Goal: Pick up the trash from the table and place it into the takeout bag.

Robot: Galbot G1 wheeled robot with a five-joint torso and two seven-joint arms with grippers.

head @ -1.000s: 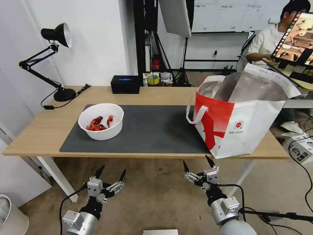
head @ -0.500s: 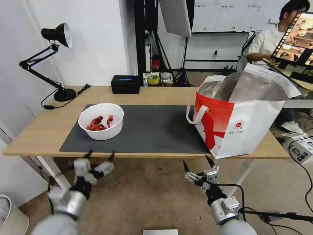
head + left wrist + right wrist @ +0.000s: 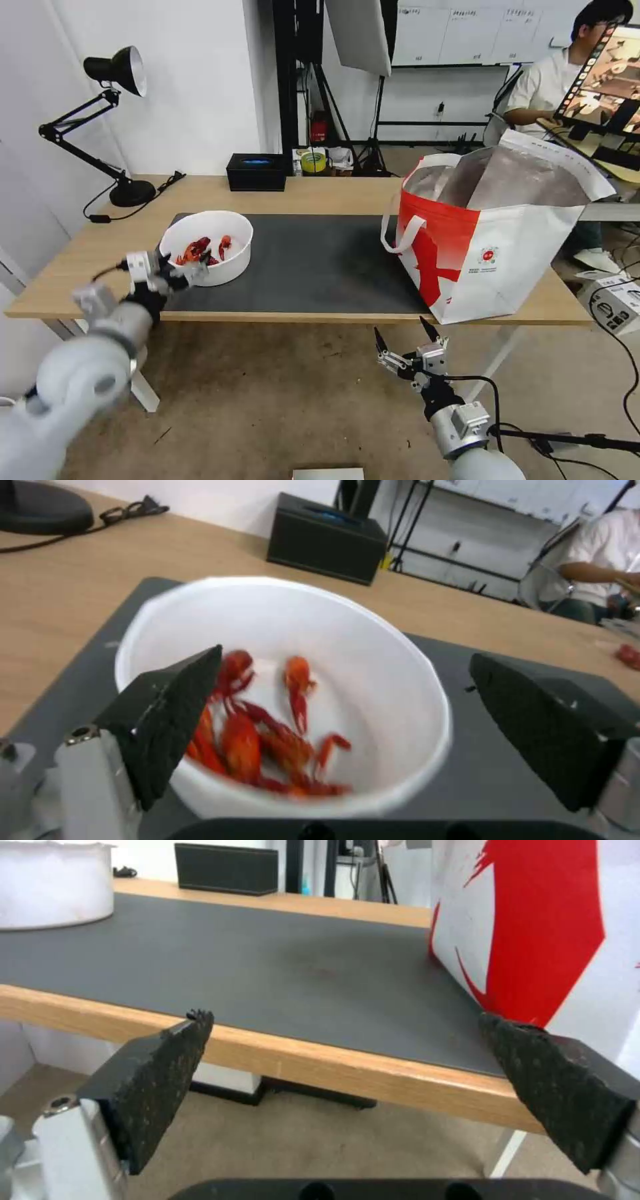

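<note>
On the left part of the dark mat of the light-wood table stands the trash, a white round bowl holding red crayfish shells. My left gripper is open at the bowl's near-left rim, just above the table's front edge. In the left wrist view the bowl lies between and beyond its spread fingers. The white-and-red takeout bag stands open at the table's right end. My right gripper hangs open below the front edge, facing the mat and the bag.
A black box sits at the table's back edge and a black desk lamp at the back left. A white carton and cables lie on the floor to the right. A pale bin stands at the lower left.
My left arm has risen from below the table edge and swung up and left to the bowl's near rim. The right arm, bowl and bag have not moved.
</note>
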